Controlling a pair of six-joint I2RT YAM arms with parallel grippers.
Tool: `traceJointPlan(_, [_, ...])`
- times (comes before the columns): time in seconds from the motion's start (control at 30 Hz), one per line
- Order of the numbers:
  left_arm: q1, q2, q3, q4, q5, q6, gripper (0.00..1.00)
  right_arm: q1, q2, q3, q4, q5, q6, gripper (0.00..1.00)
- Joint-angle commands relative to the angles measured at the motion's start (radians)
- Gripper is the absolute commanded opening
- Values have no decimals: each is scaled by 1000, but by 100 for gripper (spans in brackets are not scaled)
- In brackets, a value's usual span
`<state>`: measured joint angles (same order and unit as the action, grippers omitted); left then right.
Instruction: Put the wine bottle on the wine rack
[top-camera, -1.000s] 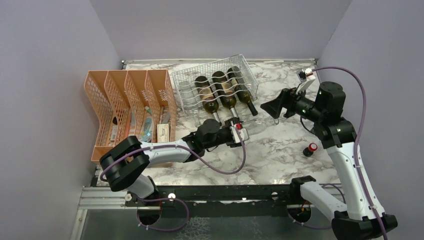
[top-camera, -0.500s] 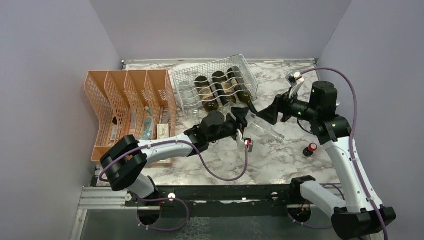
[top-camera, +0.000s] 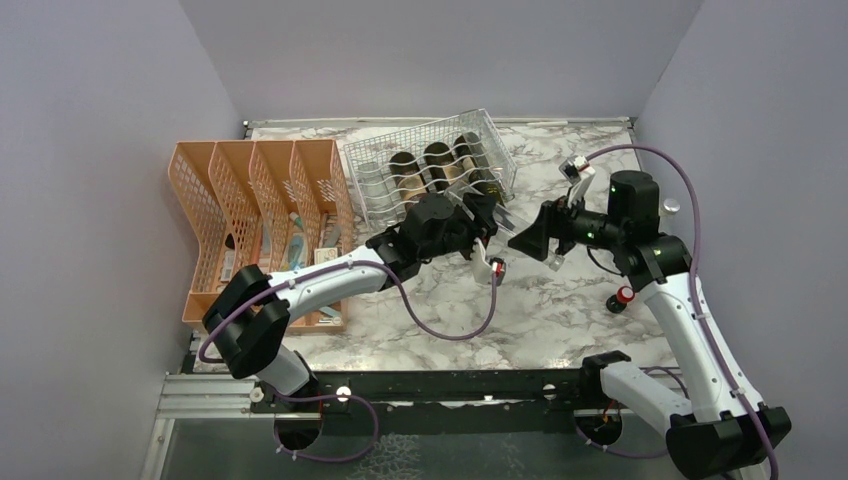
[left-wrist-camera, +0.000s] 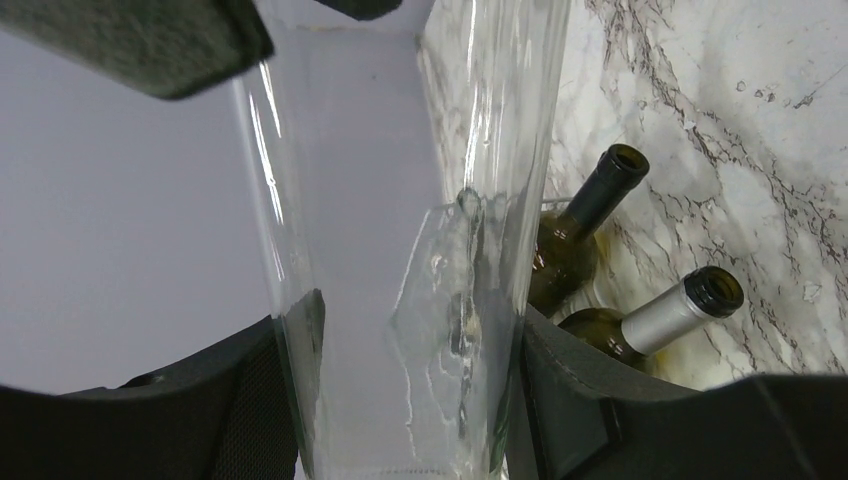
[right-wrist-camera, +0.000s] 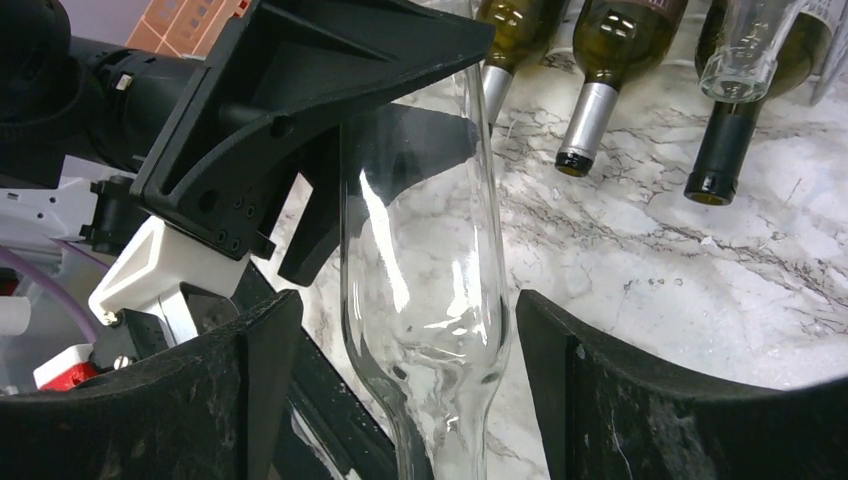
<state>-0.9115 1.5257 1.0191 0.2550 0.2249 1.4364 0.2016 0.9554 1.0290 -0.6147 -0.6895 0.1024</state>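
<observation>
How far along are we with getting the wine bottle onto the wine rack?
Done: three dark bottles already lie in the white wire wine rack. In hand: the left gripper clamps the clear wine bottle in front of the rack, the right gripper open around it. Left: laying it in a free cradle.

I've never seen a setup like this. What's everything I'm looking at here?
wine rack: one, white wire, back middle of the table.
dark bottles: three, dark green, lying in the rack.
clear bottles: more than one, colourless glass, one between both arms, before the rack.
file organiser: one, orange mesh, left of the rack.
red-capped item: one, small, table's right side.
table: one, white marble.
left fingers: black, shut on the clear bottle.
right fingers: black, open around it.
</observation>
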Motion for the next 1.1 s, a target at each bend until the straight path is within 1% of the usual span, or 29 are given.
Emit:
traceJointPlan(0.0, [2,2,72,-45,77,32,0,14,2,-15,-5,-1,-19,80])
traceJointPlan(0.13, [2,3,99,-85,108,31,0,23,22,-17,2,-2,-20,77])
traceJointPlan(0.33, [1,-6,128,-142,133,26,0,34,53,-14,18,15,-10,69])
traceJointPlan(0.43, [3,-13,130,-144,139,19,0,43,54,-22,27,6,-11,68])
traceJointPlan(0.6, [13,-11,150,-161,176,-20,0,57,50,-33,22,-10,-21,71])
traceJointPlan(0.73, [20,4,197,-209,195,-61,0,75,53,-33,11,-6,-25,70])
traceJointPlan(0.8, [21,7,203,-223,195,-65,0,76,51,-33,10,9,-25,63])
traceJointPlan(0.83, [22,7,203,-223,195,-71,0,76,49,-32,12,14,-24,57])
traceJointPlan(0.93, [22,6,201,-222,194,-89,0,77,47,-18,15,29,-21,32])
traceJointPlan(0.97, [22,3,196,-214,191,-99,4,78,47,-12,18,38,-16,23])
traceJointPlan(1.0, [20,-2,181,-190,186,-113,17,77,44,-9,23,48,-11,15])
traceJointPlan(1.03, [22,-11,157,-147,180,-133,40,78,40,-5,30,56,-5,9])
traceJointPlan(1.07, [21,-21,127,-91,172,-163,50,78,34,-3,40,64,1,4])
